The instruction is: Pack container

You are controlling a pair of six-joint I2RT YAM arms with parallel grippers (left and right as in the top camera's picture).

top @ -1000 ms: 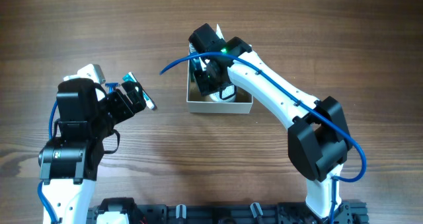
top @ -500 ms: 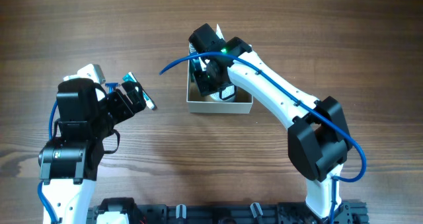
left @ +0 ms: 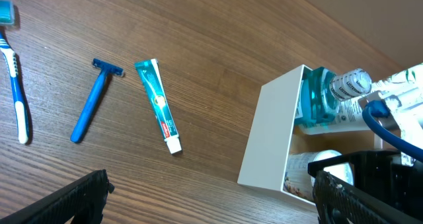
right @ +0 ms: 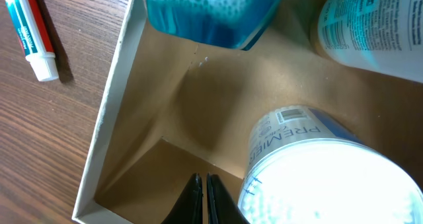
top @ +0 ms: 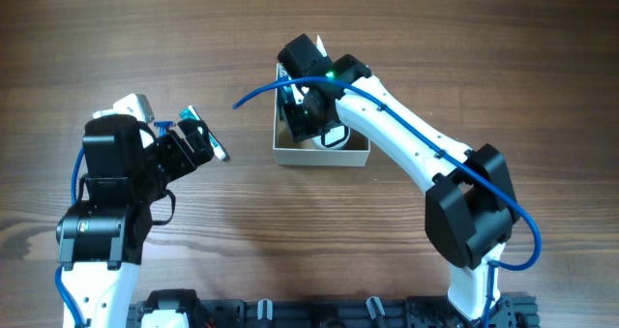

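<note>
Brown wood-grain table (top: 464,38) fills the overhead view. On it, a little right of centre and toward the far side, sits the container (top: 319,158), mouth up, its white walls square to the table edges. It looks about as wide as it is deep, so no long axis stands out, and its far part is hidden. The right arm (top: 406,139) slants over it from the near right, and the right gripper (top: 311,125) dips inside. The left gripper (top: 203,134) hangs well to the left of the container, jaws spread wide and holding nothing.

From the left wrist, the two dark fingertips (left: 79,197) stand far apart at the bottom edge. Beyond them lie a toothbrush (left: 16,85), a blue razor (left: 92,102) and a toothpaste tube (left: 158,105), side by side and apart from each other. Right of these is the container, one corner turned toward the camera, with a blue bottle (left: 317,105) standing inside.

From the right wrist, the fingers (right: 193,201) are pressed together with nothing between them, just above the tan floor (right: 192,98). A round white jar (right: 310,171) stands just beside them, and the blue bottle stands by the opposite wall. The toothpaste tube's cap end shows outside the white wall (right: 109,131)
</note>
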